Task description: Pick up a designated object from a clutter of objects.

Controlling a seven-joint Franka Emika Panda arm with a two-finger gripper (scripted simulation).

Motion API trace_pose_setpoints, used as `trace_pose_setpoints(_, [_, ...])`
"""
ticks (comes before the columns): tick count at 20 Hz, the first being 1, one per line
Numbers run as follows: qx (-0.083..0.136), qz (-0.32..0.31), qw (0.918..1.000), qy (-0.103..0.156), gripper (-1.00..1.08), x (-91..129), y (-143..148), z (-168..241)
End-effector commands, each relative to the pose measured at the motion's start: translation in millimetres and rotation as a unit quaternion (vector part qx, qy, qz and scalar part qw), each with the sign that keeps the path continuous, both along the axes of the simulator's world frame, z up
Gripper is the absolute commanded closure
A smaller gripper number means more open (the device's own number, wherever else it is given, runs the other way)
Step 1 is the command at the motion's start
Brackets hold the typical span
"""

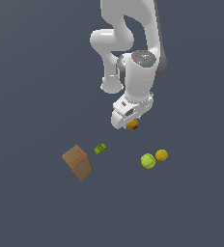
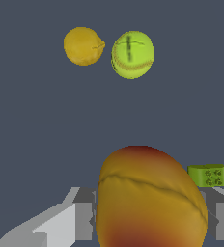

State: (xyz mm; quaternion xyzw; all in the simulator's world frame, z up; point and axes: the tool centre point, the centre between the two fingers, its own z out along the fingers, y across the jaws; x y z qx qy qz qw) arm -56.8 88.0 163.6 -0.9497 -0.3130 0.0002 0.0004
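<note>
The designated object (image 2: 150,200), an orange-yellow fruit-like ball with red patches, fills the space between my fingers in the wrist view. In the exterior view it (image 1: 133,125) peeks out under the white hand, held above the floor. My gripper (image 1: 132,123) is shut on it, and the fingers (image 2: 82,214) press its sides. The rest of the clutter lies on the floor below: a yellow-green ball (image 1: 148,160) (image 2: 132,54), a plain orange-yellow ball (image 1: 161,155) (image 2: 83,46), a tiny green block (image 1: 100,148) (image 2: 207,175) and a brown box (image 1: 77,162).
The dark grey floor (image 1: 32,207) stretches all around the objects. The white arm (image 1: 128,43) rises from the gripper toward the top of the exterior view. The box sits toward the exterior view's left, the two balls toward its right.
</note>
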Motion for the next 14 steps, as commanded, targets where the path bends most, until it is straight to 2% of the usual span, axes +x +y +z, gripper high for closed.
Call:
trace_pose_setpoints(1, [0.001, 0.000, 1.0000, 0.000, 1.08, -1.3, -23.1, 22.5])
trace_pose_setpoints(14, [0.002, 0.000, 1.0000, 0.000, 1.08, -4.7, -144.9, 137.0])
